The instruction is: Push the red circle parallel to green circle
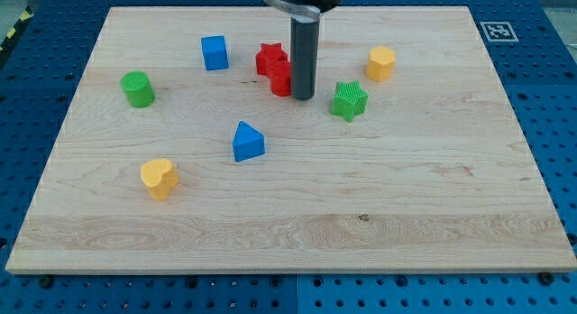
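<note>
Currently my tip (pixel 303 97) touches the red circle block (pixel 282 81) at its 3 o'clock side; the green circle block (pixel 138 88) sits well apart at 9 o'clock on the wooden tabletop (pixel 361 215). No fingers are fitted.

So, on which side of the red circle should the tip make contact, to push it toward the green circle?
Probably its right face: the green circle lies far toward the view's left. My tip already stands against the red circle on that side. The red star touches it above.
</note>
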You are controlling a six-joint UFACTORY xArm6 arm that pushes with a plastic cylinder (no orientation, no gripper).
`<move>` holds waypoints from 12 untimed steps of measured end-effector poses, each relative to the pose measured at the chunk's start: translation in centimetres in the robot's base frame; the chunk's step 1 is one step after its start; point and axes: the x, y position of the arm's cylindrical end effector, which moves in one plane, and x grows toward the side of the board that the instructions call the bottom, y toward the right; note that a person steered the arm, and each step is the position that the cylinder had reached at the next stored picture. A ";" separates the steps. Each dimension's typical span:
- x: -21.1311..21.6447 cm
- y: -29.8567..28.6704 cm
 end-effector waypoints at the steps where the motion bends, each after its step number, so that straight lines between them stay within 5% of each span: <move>1: -2.2 0.0; 3: -4.7 -0.1; 6: -2.9 -1.6; 9: -1.8 -9.9; 12: 7.6 -9.7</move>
